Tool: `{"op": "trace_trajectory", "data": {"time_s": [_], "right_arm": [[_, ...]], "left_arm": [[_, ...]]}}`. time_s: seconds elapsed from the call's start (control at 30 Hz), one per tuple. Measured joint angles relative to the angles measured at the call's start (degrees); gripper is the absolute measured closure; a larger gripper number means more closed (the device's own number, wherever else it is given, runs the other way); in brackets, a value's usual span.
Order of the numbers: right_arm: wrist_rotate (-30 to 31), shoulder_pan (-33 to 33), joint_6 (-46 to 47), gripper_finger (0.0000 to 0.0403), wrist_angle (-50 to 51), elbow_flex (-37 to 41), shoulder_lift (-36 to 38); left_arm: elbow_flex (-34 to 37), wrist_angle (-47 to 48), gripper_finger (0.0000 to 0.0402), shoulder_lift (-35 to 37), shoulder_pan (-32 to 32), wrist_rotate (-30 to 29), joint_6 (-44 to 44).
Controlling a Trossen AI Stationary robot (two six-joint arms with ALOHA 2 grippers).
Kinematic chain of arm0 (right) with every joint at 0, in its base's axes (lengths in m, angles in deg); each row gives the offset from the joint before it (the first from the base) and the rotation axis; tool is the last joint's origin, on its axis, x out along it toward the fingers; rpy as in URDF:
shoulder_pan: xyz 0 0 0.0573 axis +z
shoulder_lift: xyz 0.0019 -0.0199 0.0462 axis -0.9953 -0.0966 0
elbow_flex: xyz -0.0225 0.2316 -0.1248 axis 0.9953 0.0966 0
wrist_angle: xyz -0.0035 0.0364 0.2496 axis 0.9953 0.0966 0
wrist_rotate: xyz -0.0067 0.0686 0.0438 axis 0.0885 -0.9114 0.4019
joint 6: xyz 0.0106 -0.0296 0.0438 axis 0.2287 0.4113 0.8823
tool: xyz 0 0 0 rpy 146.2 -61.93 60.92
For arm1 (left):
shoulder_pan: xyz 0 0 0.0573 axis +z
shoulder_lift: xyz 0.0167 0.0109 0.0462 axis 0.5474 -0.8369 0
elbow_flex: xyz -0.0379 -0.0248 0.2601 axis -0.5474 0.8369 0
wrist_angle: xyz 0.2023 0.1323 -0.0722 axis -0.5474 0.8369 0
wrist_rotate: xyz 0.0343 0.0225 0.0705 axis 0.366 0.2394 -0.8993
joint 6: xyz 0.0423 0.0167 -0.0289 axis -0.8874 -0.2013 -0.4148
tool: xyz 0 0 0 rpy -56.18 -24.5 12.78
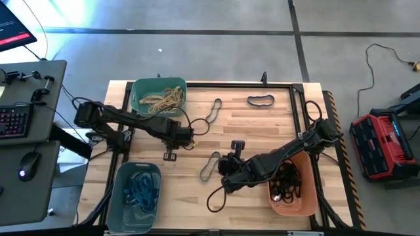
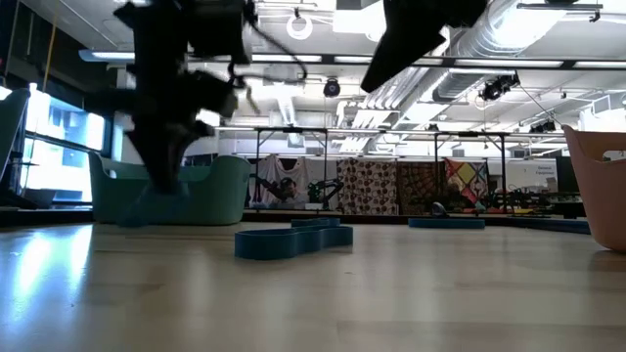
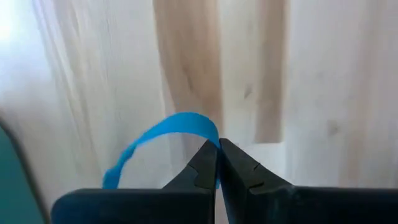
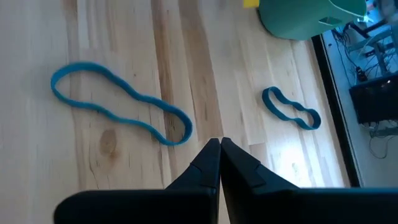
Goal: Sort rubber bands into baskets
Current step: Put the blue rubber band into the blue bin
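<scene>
My left gripper [image 1: 172,155] stands mid-table, near the teal-green basket [image 1: 157,97] that holds tan bands, and is shut on a blue rubber band [image 3: 177,126]. My right gripper [image 4: 219,144] is shut and empty over the table beside the orange basket [image 1: 292,190], which holds black bands. A long blue band [image 4: 118,112] lies flat on the wood just ahead of it, and a shorter one [image 4: 291,109] lies farther off. Another dark band [image 1: 260,100] lies near the far edge. The grey-blue basket [image 1: 134,193] at the near left holds blue bands. My left gripper pinches the blue band between its two fingertips [image 3: 208,163], at one end of the loop [image 3: 211,134]. The rest of the band arcs out sideways past the fingers as a narrow loop. The fingers point down at the tabletop. Whether the band's other end touches the wood I cannot tell.
A black metal frame [image 1: 298,105] edges the wooden tabletop. A thin black loop [image 1: 216,196] lies near the front edge; band or cable, I cannot tell. A desk with a keyboard and mouse [image 1: 20,124] stands to the left, and a red case [image 1: 384,144] is on the floor to the right.
</scene>
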Motion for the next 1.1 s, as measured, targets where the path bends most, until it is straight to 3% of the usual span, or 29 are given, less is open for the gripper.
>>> {"op": "trace_trajectory", "data": {"time_s": [0.13,0.23,0.43,0.57,0.83,1.1], "right_arm": [[1.73,-0.96,1.94,0.0403,-2.95,0.0,0.0],[1.67,-1.82,-2.32,0.0403,-10.64,2.56,0.02],[-8.83,-5.14,-10.32,0.0403,-31.13,11.52,-0.04],[-12.28,-7.62,-12.05,0.0403,-40.51,16.45,-0.05],[-13.22,-9.53,-12.16,0.0403,-41.63,18.11,-0.02],[-12.88,-9.44,-12.99,0.0403,-41.8,18.1,-0.02]], "left_arm": [[-4.12,2.59,0.0401,2.57,-2.12,0.07,-0.5],[-6.0,3.12,0.0401,5.8,-3.65,1.3,-1.12],[-7.38,3.24,0.0401,14.21,-7.13,5.23,-0.06],[-8.82,3.21,0.0401,19.08,-10.73,7.05,0.44],[-12.8,5.84,0.0401,24.59,-21.07,12.91,8.6],[-13.1,9.6,0.0401,26.06,-33.35,13.82,24.73]]}}
